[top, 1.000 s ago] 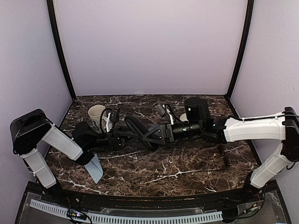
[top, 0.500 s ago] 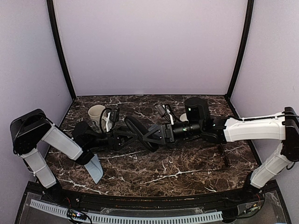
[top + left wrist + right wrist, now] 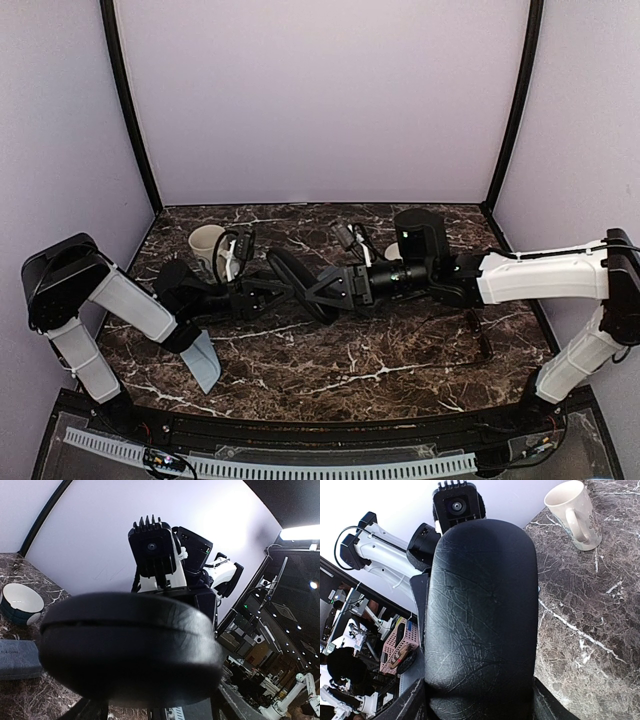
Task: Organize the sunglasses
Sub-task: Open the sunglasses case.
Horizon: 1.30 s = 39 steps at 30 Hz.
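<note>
Dark sunglasses (image 3: pixel 482 338), one pair, lie loose on the table (image 3: pixel 330 375) well right of the black case (image 3: pixel 290 272). The right gripper (image 3: pixel 322 290) clamps that closed case; the left gripper (image 3: pixel 262 296) straddles its far end, grip unconfirmed. Assessment: nothing visibly stowed; second pair unseen.

The case (image 3: pixel 480 615) is filling both wrist views, hiding most of the right fingers (image 3: pixel 415 700) and left fingers (image 3: pixel 92 711); the bottom edge is cropping the rest. Beside the left fingers, the blue case (image 3: pixel 17 660) is running off-frame.
</note>
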Tool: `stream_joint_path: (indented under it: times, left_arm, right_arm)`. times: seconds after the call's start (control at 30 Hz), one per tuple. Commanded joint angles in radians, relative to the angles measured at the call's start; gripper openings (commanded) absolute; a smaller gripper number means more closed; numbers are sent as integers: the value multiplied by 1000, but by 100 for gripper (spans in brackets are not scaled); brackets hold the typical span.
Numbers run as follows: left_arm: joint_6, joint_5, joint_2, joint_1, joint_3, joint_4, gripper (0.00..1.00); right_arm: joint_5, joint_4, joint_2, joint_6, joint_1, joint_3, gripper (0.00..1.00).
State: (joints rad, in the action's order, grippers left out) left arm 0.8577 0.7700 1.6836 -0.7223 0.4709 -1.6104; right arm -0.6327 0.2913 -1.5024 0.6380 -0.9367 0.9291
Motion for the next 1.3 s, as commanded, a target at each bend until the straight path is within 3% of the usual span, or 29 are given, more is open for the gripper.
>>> stream_joint_path:
  times: [0.0,0.3,0.47,0.73,1.27]
  left_arm:
    - [13,17,-9,7,29,-122,69]
    - [21,24,-3,5,31,-129,65]
    - [15,20,-9,5,24,-128,77]
    - [9,17,-15,10,20,-131,78]
    - [17,32,-13,14,27,-131,53]
  right_arm:
    - [-28,77,-10,6,4,-7,49]
    - [-30,78,-19,11,4,-7,49]
    - [-27,76,-16,11,3,-6,49]
    - [-33,79,-16,16,4,-11,48]
    - [-37,95,-29,30,3,-21,48]
